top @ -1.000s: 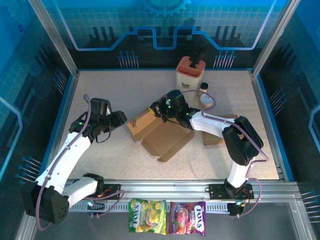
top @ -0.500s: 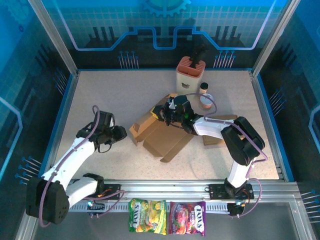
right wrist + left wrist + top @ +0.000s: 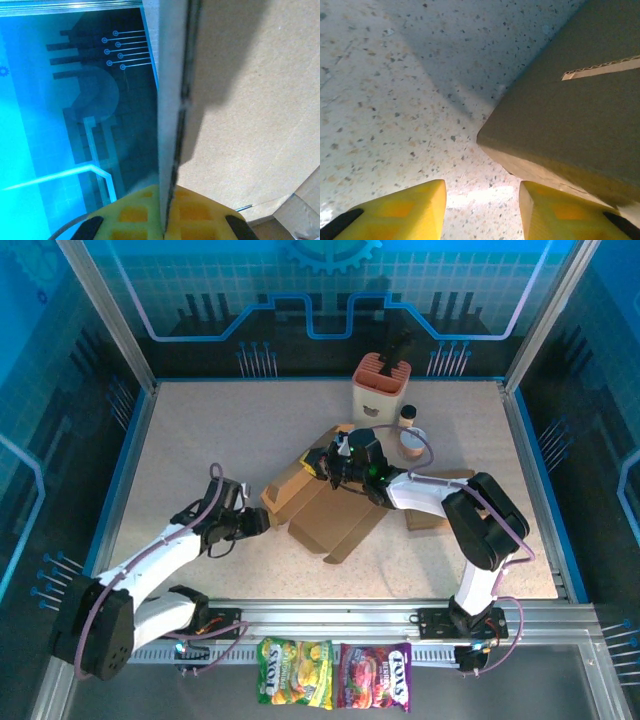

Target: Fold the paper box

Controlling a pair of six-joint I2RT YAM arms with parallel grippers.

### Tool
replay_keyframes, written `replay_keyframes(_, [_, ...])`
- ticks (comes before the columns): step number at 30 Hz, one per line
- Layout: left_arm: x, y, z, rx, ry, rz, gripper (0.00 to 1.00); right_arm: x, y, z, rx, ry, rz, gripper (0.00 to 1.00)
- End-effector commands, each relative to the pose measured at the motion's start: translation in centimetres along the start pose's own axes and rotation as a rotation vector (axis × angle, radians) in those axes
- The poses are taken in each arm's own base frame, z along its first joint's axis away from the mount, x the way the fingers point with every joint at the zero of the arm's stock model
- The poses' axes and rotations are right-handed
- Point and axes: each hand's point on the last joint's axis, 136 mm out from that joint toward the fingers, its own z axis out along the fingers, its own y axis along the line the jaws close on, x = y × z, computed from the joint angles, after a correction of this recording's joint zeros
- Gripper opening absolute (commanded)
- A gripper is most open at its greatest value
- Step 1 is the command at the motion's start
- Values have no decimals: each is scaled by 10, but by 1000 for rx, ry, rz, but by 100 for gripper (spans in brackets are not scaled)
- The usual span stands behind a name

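Overhead: paper box [image 3: 322,502] sits mid-surface, half-formed, with its loose flaps splayed flat on the near side. Right claw [image 3: 337,466] is at its far edge, pinching a raised panel. Left claw [image 3: 256,523] is low over the surface [image 3: 200,440], just beside the box's left corner. A spare cardboard piece [image 3: 440,502] lies under the right arm. The pen holder [image 3: 382,390] is well behind.

Left wrist: fingers [image 3: 400,210] are apart with bare surface between them, nothing held. The box corner [image 3: 555,125] is just ahead, nearer the right-hand finger. Can't tell if it's touching.

Right wrist: claw [image 3: 162,210] is clamped on the panel [image 3: 172,100], whose edge runs straight out from between the pads.

Risks, as I read it:
- If you drive the left claw forward as aligned, one finger hits the corner instead of straddling the wall. The box would then pivot around the right pinch and crease or tear that panel.
- The right grip is on thin card edge-on, so a sideways shove could slip it out and drop the panel.
- The flat flaps may drag on the surface and fold the wrong way.

Line up the left claw before closing.
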Motion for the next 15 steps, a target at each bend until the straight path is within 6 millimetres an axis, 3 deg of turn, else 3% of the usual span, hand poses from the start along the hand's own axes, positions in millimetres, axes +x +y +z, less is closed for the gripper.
replay_keyframes(1, [-17, -10, 7, 43, -80, 28, 43, -8, 8, 4, -33, -6, 8, 0])
replay_keyframes(8, [-42, -36, 9, 130, -156, 123, 41, -10, 4, 6, -26, -6, 21, 0])
replay_keyframes(15, [-58, -62, -11, 244, -280, 192, 42, -13, 0, 6, -37, -16, 45, 0])
